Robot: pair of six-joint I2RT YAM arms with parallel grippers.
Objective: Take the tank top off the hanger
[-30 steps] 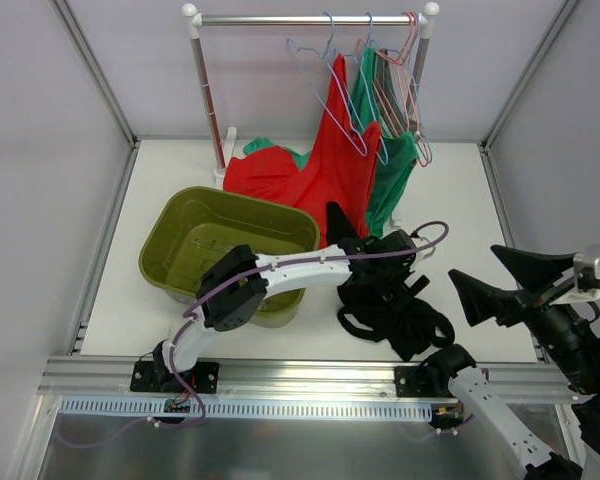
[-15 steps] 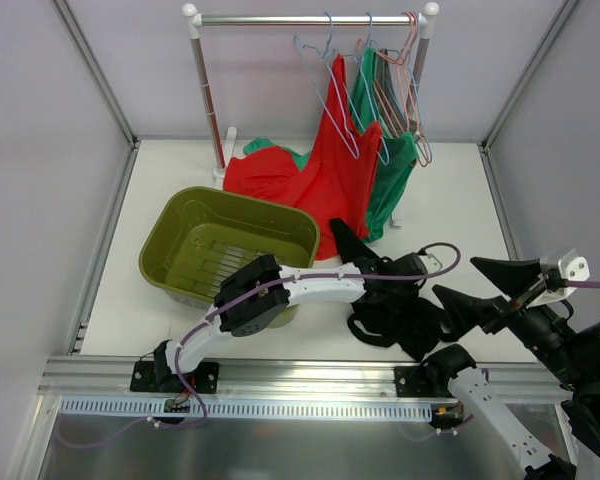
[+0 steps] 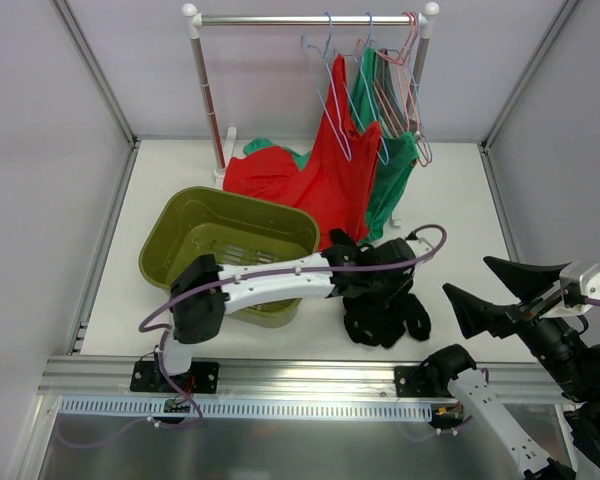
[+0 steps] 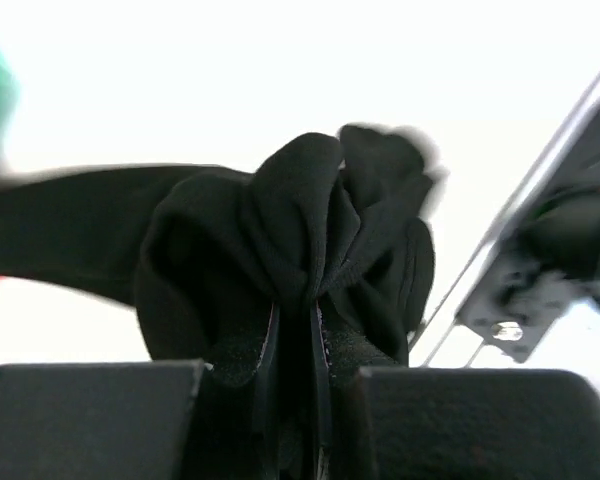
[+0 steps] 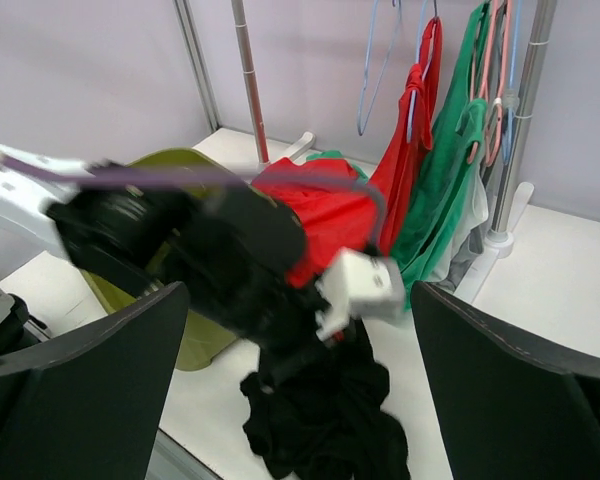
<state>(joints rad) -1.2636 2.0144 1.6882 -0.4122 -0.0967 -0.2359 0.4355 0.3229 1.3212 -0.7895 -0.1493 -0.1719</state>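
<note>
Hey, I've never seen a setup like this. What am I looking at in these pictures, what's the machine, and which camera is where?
These are two small robot arms bolted at the near edge of a white table. Each arm ends in a two-finger gripper. The wide picture looks down from above and behind the arms. The other two pictures come from cameras on the wrists. On the table stand a green tub and a clothes rack, with a red top and a green top hanging from the rack. A black tank top lies bunched beside the tub. The left gripper is pinched shut on a fold of it, seen close up in the left wrist view. The right gripper hangs open at the right, holding nothing.
</note>
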